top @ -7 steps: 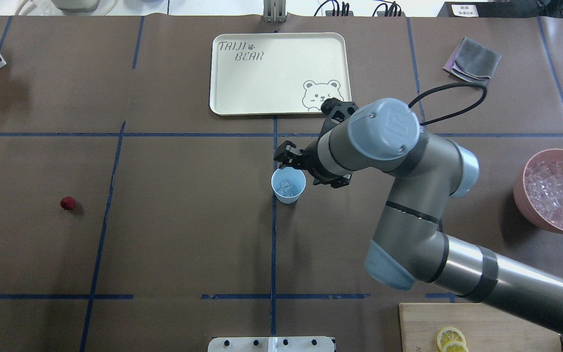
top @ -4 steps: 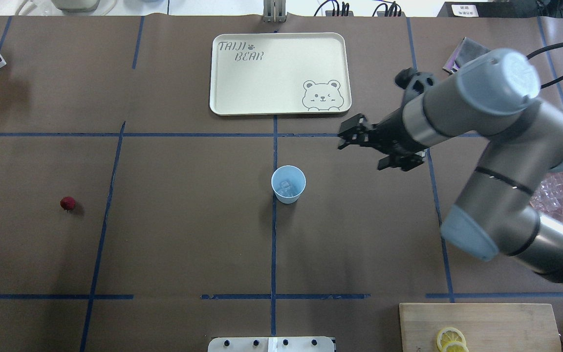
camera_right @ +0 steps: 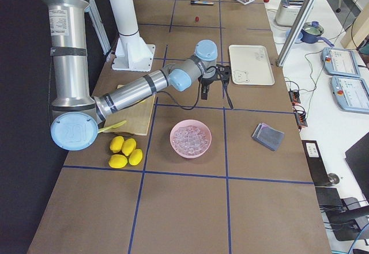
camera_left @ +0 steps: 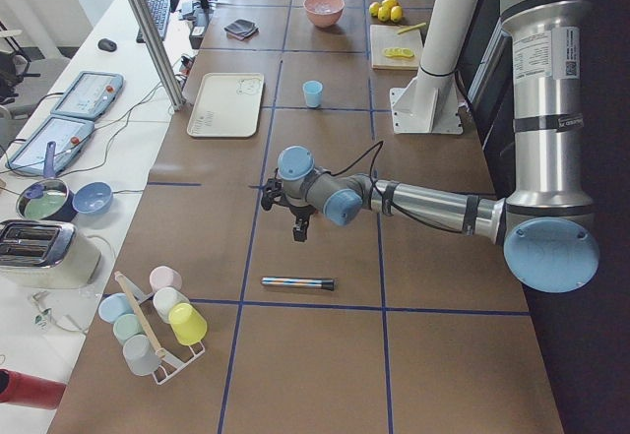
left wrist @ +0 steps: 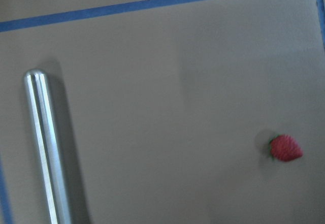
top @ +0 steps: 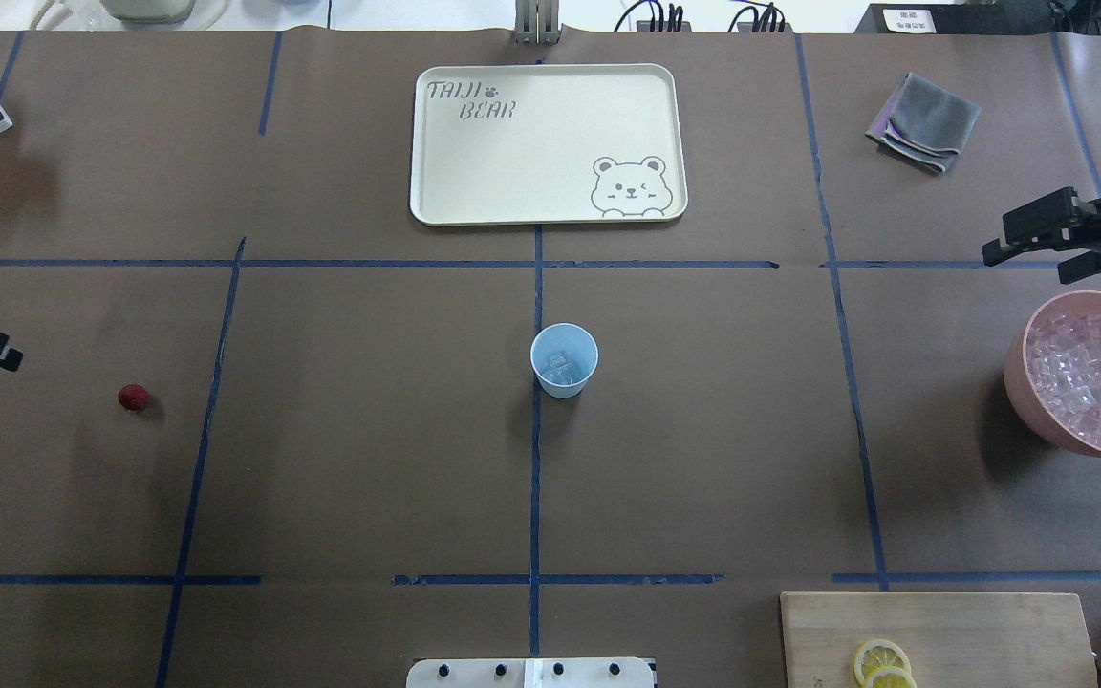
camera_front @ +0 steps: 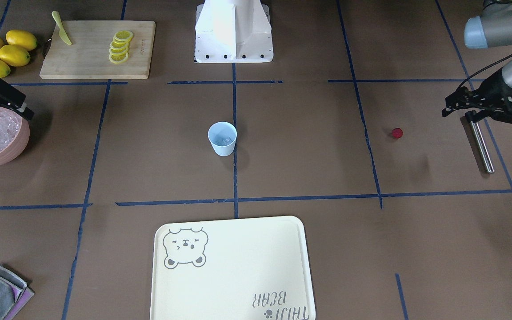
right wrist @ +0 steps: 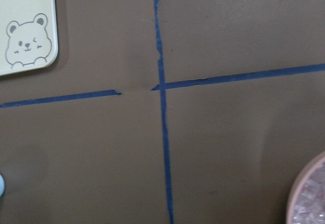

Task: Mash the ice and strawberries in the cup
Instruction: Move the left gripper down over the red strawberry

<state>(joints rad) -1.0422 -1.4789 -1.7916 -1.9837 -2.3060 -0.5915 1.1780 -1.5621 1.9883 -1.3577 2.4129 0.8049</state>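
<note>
The light blue cup (top: pixel 564 360) stands upright at mid-table with a few ice (top: pixel 560 364) cubes inside. One red strawberry (top: pixel 133 397) lies alone on the table's left side and also shows in the left wrist view (left wrist: pixel 285 148). My left gripper (camera_front: pixel 458 111) hovers open and empty above the end of a steel rod (camera_front: pixel 480 144), a short way from the berry. Open and empty as well, my right gripper (top: pixel 1002 241) hangs beside the far rim of the pink bowl (top: pixel 1017 377), which is full of ice.
A cream bear tray (top: pixel 550 143) lies behind the cup. A grey cloth (top: pixel 923 122) sits at the far right. A cutting board (camera_front: pixel 82 62) holds lemon slices and a knife, with whole lemons (camera_front: pixel 2 51) beside it. The robot base (camera_front: pixel 234 31) stands at the near edge.
My right arm has swung away from above the cup to the table's right edge near the pink bowl. The left gripper has come into view at the left edge.
</note>
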